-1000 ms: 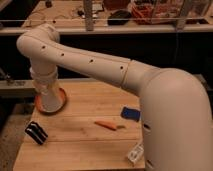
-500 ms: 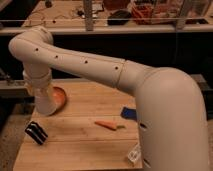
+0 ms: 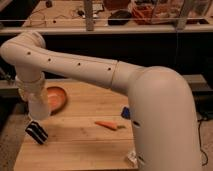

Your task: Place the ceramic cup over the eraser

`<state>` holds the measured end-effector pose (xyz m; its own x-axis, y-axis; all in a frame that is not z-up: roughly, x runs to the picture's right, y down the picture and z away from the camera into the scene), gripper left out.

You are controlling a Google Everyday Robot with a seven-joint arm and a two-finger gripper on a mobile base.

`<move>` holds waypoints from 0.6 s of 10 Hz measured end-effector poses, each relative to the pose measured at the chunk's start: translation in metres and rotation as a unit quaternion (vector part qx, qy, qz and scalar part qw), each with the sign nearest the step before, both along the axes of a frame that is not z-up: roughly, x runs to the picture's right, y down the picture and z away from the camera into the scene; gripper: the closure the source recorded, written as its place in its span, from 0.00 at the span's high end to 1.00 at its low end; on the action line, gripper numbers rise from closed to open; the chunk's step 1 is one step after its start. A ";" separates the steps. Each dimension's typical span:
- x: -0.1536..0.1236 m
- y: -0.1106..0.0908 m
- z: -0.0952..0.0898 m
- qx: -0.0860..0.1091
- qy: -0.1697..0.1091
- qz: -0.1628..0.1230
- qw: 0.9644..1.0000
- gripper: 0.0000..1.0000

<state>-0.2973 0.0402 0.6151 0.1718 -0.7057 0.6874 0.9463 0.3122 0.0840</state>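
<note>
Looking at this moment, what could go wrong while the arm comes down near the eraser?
1. The gripper hangs high above the eraser; a slightly off descent could knock it aside.
2. The eraser lies close to the table edge, so a push may send it off.
3. The wrist passes near the orange bowl and could bump it.

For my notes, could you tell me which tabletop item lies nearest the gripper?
The eraser, black with white stripes, directly below the gripper; the orange bowl and carrot lie farther.

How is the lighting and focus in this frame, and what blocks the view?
Camera view: soft focus throughout, dim background, warm light on the wooden table; the arm hides much of it, and the gripper sits high above the eraser.
</note>
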 end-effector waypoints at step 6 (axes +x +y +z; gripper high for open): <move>-0.011 0.022 0.000 -0.017 -0.019 -0.022 0.999 0.01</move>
<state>-0.3078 0.0618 0.6155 0.1144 -0.6888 0.7159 0.9558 0.2727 0.1096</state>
